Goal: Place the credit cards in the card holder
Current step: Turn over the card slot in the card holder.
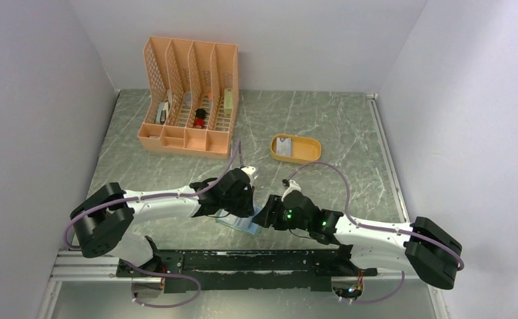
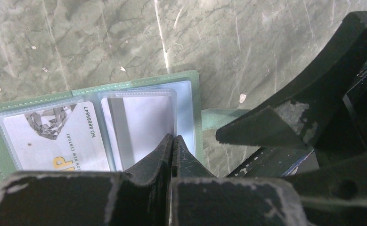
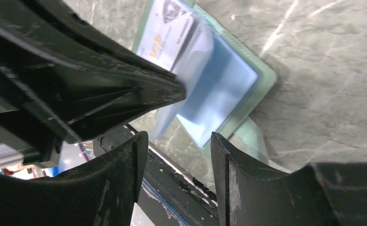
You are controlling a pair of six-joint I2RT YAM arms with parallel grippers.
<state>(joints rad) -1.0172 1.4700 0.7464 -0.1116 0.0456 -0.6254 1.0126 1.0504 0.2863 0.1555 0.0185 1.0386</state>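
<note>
The card holder (image 2: 193,80) lies open on the marble table near the front edge, a sage-green wallet with clear sleeves. One credit card (image 2: 54,136) printed VIP sits in its left sleeve, and a pale card with a grey stripe (image 2: 141,122) sits in the sleeve beside it. My left gripper (image 2: 173,138) is shut, its tips down on that sleeve's edge. Just right of the wallet (image 3: 264,70), my right gripper (image 3: 179,141) stands open with nothing between its fingers. Another credit card (image 1: 283,146) lies in the yellow tray (image 1: 309,157).
A peach lattice desk organizer (image 1: 189,100) with small items stands at the back left. The two wrists (image 1: 239,196) (image 1: 276,214) sit close together over the wallet. The black base rail (image 1: 243,260) runs along the near edge.
</note>
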